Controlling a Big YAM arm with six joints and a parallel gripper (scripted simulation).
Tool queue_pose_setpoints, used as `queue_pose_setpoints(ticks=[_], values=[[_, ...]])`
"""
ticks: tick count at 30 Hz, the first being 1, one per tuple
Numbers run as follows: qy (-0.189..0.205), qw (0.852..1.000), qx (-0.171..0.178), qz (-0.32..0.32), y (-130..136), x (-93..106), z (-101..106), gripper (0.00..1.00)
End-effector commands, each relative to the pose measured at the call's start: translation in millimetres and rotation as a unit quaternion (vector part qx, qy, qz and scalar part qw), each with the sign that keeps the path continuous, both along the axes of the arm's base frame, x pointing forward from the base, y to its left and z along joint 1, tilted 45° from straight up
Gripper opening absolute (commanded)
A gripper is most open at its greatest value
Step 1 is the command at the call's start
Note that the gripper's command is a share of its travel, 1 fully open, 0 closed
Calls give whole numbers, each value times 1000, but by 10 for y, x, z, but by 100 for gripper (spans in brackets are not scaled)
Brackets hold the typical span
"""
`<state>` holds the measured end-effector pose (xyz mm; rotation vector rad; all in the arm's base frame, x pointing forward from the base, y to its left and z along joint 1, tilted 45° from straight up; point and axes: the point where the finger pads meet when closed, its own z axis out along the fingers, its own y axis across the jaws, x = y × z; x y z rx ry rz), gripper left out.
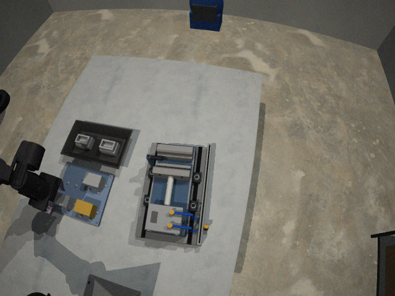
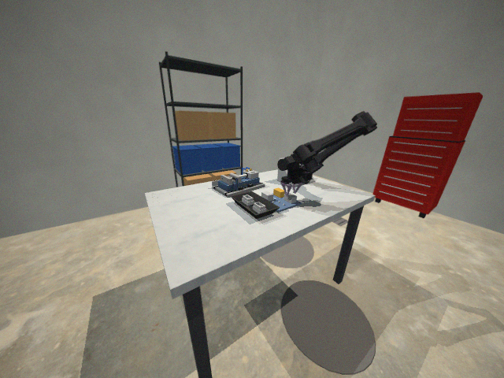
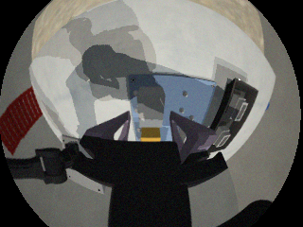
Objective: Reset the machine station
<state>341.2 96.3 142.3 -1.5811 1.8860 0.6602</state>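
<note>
My gripper (image 1: 57, 198) (image 2: 291, 192) (image 3: 150, 114) is open above the left part of the blue infeed plate (image 1: 73, 174) (image 3: 199, 90). A shadowed gray blank (image 1: 66, 203) (image 2: 290, 198) (image 3: 151, 98) lies just below the fingers. A brass blank (image 1: 85, 208) (image 2: 279, 192) (image 3: 151, 134) lies beside it, and another gray blank (image 1: 92, 179) (image 2: 267, 195) lies nearer the tray. Two pocketed parts (image 1: 83, 141) (image 1: 108, 146) lie pocket up in the black tray (image 1: 72, 155). The vise shows its fixed jaw (image 1: 174, 149), hoseless moving jaw (image 1: 171, 172) and work stop (image 1: 157, 157); no block shows between the jaws.
The vise base (image 1: 140, 230) (image 2: 234, 185) stands right of the plate in the top view, with blue hoses (image 1: 183, 213) at its near end. The tray stands close beside the plate. A gray wedge-shaped object (image 1: 105, 287) is at the lower edge of that view.
</note>
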Motion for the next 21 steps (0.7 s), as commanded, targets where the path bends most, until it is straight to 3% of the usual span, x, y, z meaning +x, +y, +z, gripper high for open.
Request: queue_pose_setpoints(ticks=[1, 21], values=[[-7, 1000, -2, 1, 4, 94, 40, 64], [-11, 1000, -3, 1, 2, 127, 71, 64]])
